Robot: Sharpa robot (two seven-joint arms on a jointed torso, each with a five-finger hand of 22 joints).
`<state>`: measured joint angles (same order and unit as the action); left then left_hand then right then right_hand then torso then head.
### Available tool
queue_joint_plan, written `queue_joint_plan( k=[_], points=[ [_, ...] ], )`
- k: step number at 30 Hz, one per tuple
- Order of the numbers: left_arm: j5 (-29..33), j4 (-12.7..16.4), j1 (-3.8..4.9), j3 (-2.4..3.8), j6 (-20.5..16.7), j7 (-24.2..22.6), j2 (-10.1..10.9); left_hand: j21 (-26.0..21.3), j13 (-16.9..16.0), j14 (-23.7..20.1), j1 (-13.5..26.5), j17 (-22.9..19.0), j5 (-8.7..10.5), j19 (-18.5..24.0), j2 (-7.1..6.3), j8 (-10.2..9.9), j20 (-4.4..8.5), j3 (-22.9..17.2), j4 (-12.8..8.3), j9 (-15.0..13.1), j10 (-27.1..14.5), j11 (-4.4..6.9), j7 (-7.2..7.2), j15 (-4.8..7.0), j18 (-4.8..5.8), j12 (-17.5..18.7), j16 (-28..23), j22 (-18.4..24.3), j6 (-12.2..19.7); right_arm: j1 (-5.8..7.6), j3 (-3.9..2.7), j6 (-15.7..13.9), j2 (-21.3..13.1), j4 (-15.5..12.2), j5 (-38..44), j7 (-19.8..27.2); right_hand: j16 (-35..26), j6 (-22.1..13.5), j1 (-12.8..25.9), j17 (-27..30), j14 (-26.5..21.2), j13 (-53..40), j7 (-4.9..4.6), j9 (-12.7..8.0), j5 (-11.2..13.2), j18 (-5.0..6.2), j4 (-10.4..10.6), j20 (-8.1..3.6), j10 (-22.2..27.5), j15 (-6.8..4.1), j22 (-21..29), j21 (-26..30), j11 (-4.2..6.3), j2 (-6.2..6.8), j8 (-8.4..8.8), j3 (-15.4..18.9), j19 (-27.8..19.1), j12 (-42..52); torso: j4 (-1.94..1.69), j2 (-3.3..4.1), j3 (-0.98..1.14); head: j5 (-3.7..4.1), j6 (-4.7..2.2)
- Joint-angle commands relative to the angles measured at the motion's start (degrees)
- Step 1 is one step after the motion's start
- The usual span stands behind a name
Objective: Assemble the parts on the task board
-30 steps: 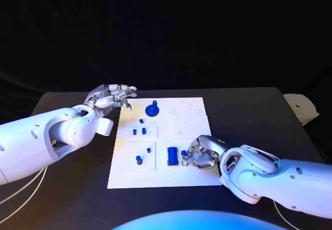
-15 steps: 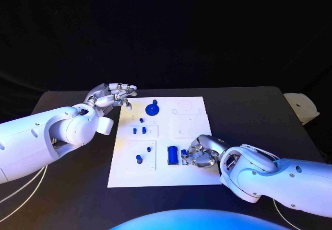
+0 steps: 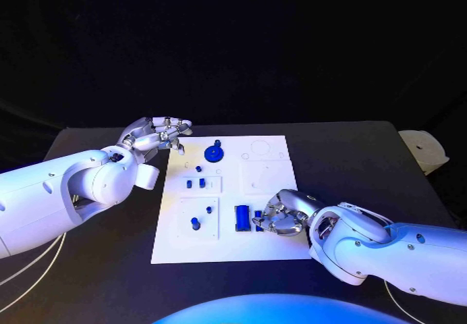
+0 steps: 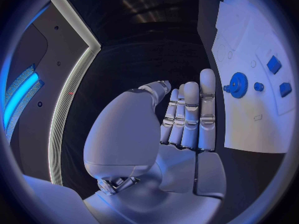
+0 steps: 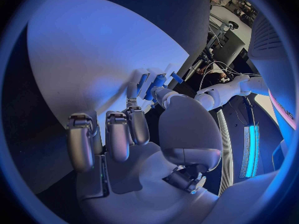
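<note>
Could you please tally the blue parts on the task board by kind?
Gear, with its knob: 1
Long block: 1
Small pieces: 6, one of them right beside the right hand
Total: 8 blue parts visible

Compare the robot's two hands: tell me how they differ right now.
The left hand hovers off the task board, past its far left corner; the right hand sits over the board's near right edge. The left hand holds nothing, fingers straight; the right hand's fingers curl at a small blue part. Both are silver.
</note>
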<state>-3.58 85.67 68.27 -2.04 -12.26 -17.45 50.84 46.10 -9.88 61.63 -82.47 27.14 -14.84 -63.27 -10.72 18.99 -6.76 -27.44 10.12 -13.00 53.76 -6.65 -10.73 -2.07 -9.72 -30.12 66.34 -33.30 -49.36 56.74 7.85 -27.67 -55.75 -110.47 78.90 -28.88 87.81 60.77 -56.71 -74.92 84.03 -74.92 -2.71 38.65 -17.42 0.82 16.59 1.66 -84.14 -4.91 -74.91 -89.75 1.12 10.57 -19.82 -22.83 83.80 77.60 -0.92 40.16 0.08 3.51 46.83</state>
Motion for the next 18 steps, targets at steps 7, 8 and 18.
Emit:
queue_joint_plan(
  k=[7,8,18],
  points=[
    [0.24,0.15,0.04,0.04,0.80,-0.24,0.01,-0.39,-0.06,-0.37,0.27,-0.08,-0.04,-0.26,0.10,0.23,-0.28,-0.44,-0.02,-0.05,-0.49,-0.06,-0.07,-0.16,-0.87,-0.38,-0.03,0.07,0.38,-0.05,0.00,-0.12,-1.04,-0.31,1.59,1.49,0.11,0.09,-2.44,-9.36,4.87,-8.04,-0.33,-0.03,0.30,-0.82,-0.71,-0.17,-1.56,0.17,-15.09,-0.25,0.09,-0.47,0.36,1.00,6.20,-0.07,0.02,-0.05,-0.03,-0.01,-0.02],
    [0.24,0.13,0.04,0.04,0.78,-0.27,0.01,-0.39,-0.06,-0.37,0.27,-0.08,-0.04,-0.26,0.10,0.23,-0.28,-0.44,-0.02,-0.05,-0.49,-0.06,-0.07,-0.16,-0.87,-0.38,-0.03,0.07,0.38,-0.05,0.00,-0.65,-1.30,-0.34,1.56,1.92,0.10,0.01,-2.79,-9.34,4.87,-7.94,-0.37,-0.05,0.34,-0.82,-0.77,-0.17,-1.49,0.18,-15.09,-0.25,0.06,-0.48,0.43,1.10,6.20,-0.26,0.03,-0.06,-0.03,-0.04,-0.04],
    [1.57,-0.92,0.03,0.01,0.81,-2.54,-0.39,-0.77,-0.05,-0.52,1.86,-0.20,0.16,-0.20,-0.37,0.30,-0.45,0.07,0.68,-0.06,-0.82,-0.18,-0.13,-0.35,-0.82,-0.63,0.00,0.30,0.83,3.21,-0.06,-9.38,-2.67,4.38,-10.57,21.31,-1.65,-5.17,-8.93,-5.32,3.93,-4.42,-2.78,-1.42,2.46,0.59,-1.30,1.19,1.78,1.88,-13.14,6.49,-2.00,0.62,4.28,3.74,3.79,-6.85,0.45,-0.80,-0.34,0.13,-1.44]
  ],
)
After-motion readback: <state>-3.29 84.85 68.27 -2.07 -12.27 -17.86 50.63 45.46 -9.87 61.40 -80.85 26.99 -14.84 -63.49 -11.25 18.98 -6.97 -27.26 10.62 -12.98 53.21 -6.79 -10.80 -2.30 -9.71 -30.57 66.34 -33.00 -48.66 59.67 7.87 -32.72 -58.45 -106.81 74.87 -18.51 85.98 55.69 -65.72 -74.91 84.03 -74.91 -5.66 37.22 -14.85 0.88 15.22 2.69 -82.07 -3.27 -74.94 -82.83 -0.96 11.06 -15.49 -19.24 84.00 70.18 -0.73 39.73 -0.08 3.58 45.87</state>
